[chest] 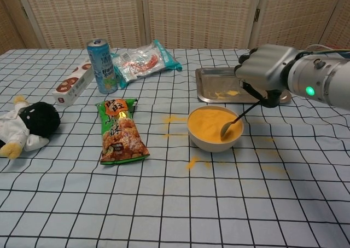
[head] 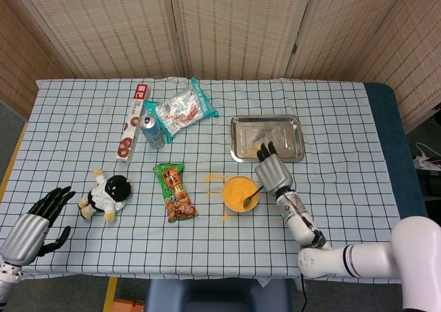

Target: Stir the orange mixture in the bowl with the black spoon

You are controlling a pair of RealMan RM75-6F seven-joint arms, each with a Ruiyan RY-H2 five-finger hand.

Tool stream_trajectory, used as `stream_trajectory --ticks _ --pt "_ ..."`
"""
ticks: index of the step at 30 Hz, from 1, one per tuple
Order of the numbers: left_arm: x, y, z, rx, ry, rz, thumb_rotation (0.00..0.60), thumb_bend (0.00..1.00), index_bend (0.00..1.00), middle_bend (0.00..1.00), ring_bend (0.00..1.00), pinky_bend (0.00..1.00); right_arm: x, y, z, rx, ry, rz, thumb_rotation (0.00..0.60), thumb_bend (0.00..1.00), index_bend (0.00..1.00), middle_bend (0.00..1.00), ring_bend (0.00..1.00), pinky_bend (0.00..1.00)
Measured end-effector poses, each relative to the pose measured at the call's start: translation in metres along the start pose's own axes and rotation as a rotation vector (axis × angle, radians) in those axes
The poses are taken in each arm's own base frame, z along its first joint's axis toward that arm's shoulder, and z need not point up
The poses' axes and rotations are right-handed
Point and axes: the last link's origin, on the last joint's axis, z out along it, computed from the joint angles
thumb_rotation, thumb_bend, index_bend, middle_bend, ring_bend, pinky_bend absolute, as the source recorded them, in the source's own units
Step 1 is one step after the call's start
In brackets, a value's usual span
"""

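A pale bowl [chest: 214,143] [head: 240,193] filled with orange mixture [chest: 210,122] stands near the middle of the checked table. My right hand [chest: 266,71] [head: 273,171] hovers just right of the bowl and grips the handle of the black spoon [chest: 239,117] [head: 252,193]. The spoon slants down to the left, its tip dipped in the mixture near the bowl's right rim. My left hand [head: 34,222] hovers above the table's front left corner, fingers spread, holding nothing; the chest view does not show it.
Orange spills [chest: 192,162] dot the cloth around the bowl. A metal tray [chest: 213,89] lies behind it. A green snack bag [chest: 119,131], a blue can [chest: 102,65], a plush doll [chest: 27,124], a long box [chest: 73,82] and a clear packet [chest: 143,59] lie to the left.
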Motion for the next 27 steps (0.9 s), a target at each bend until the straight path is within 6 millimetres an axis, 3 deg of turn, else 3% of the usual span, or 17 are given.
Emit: stream_trajectory --ticks 19,27 --pt "0.003 -0.004 -0.003 0.010 0.001 -0.015 0.600 0.49 0.00 0.00 0.00 0.19 0.021 -0.027 0.033 -0.036 0.034 -0.066 0.600 0.55 0.87 0.13 0.00 0.10" --pt "0.003 -0.003 -0.004 0.009 0.006 -0.014 0.600 0.49 0.00 0.00 0.00 0.19 0.021 -0.021 0.018 -0.032 0.068 -0.008 0.600 0.55 0.87 0.13 0.00 0.10"
